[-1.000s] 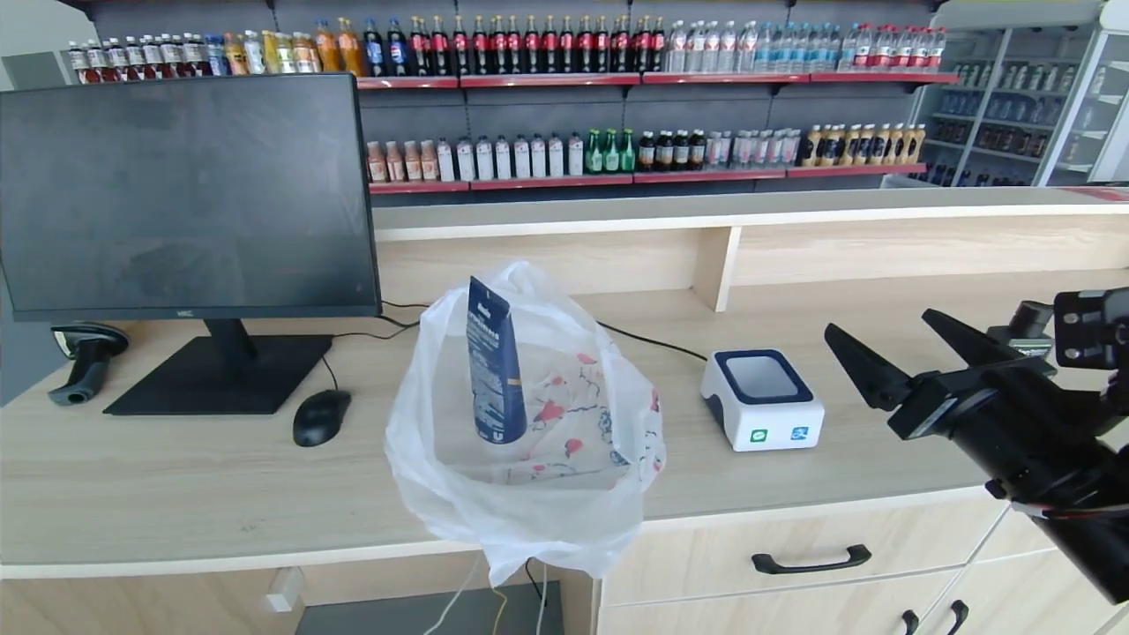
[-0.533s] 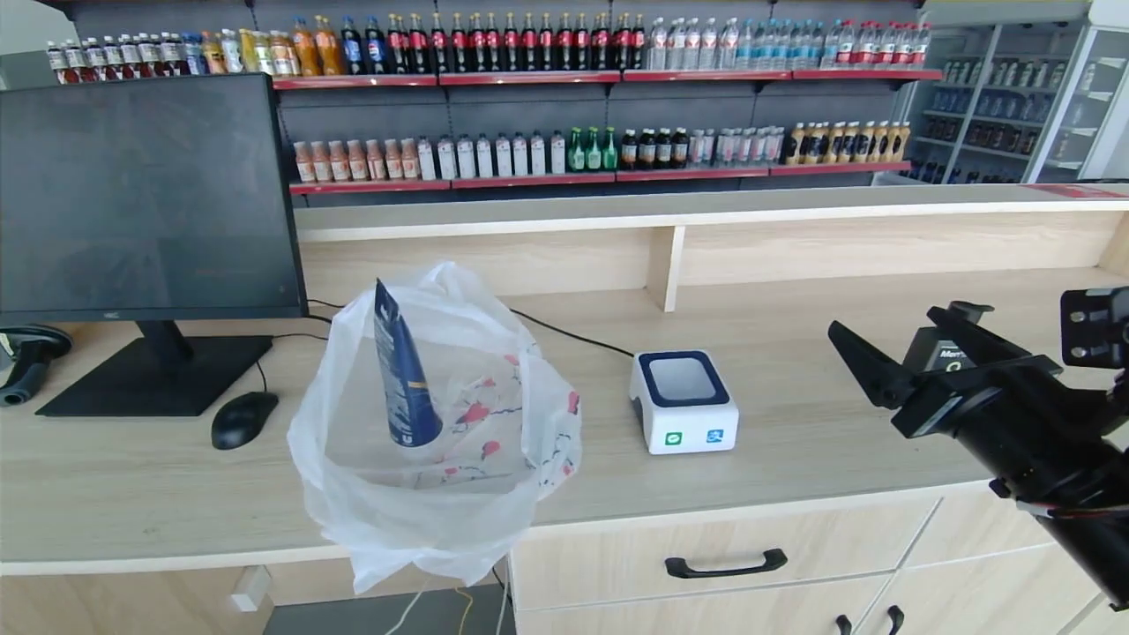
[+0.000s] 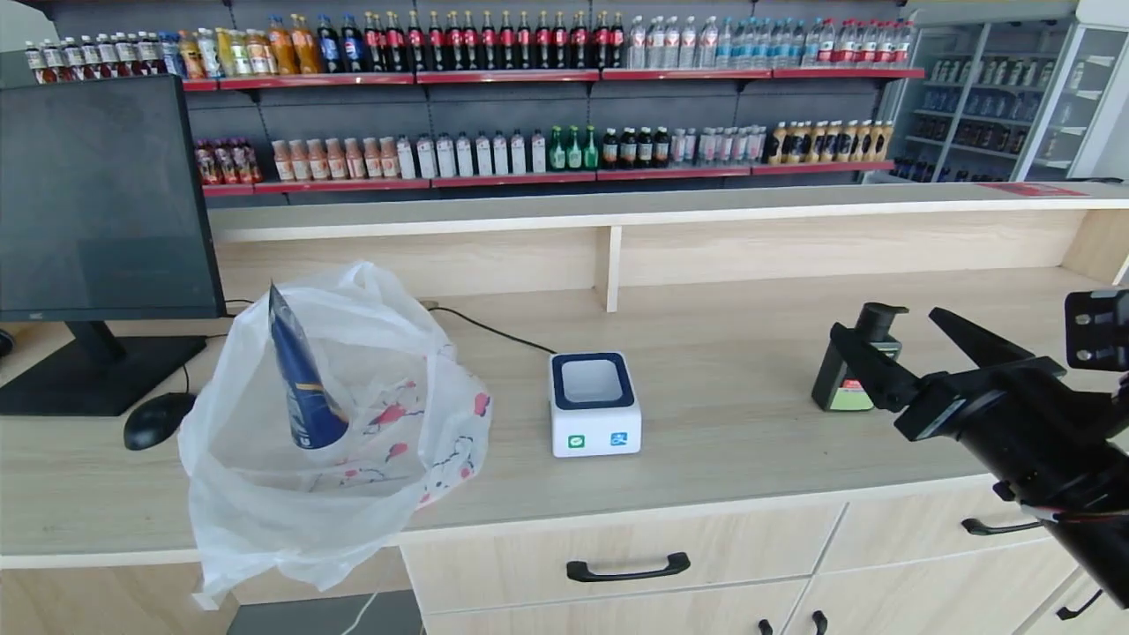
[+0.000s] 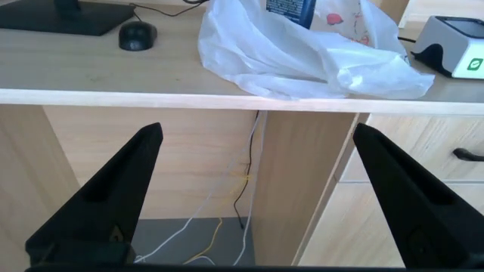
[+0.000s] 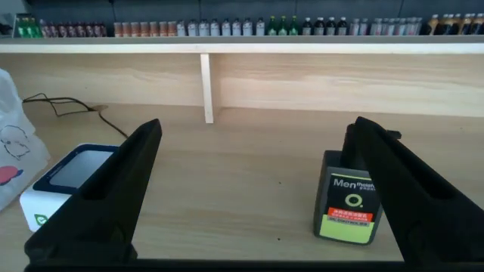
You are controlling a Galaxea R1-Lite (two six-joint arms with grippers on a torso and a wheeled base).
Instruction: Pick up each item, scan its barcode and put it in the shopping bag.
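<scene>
Shop counter (image 3: 723, 423), pale wood, drink shelves behind. Shopping bag (image 3: 265, 494), left, at near edge, mouth open, blue tube (image 3: 300, 388) upright inside. Left gripper (image 4: 257, 128): spread wide, empty, in front of counter edge. Right gripper (image 5: 257, 125): spread wide, empty, near bottle. Scanner (image 3: 594, 414), centre. Dark bottle (image 3: 838, 392), right, upright. Risk: a finger clips the bottle, toppling it.

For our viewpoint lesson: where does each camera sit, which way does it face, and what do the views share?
Head view: high on the robot, looking down at the counter; the right gripper shows, open.
Left wrist view: low before the counter's front, facing the shopping bag; left gripper open.
Right wrist view: low over the counter, facing the bottle; the open right gripper frames it.
Shared: the scanner shows in all three.
</scene>
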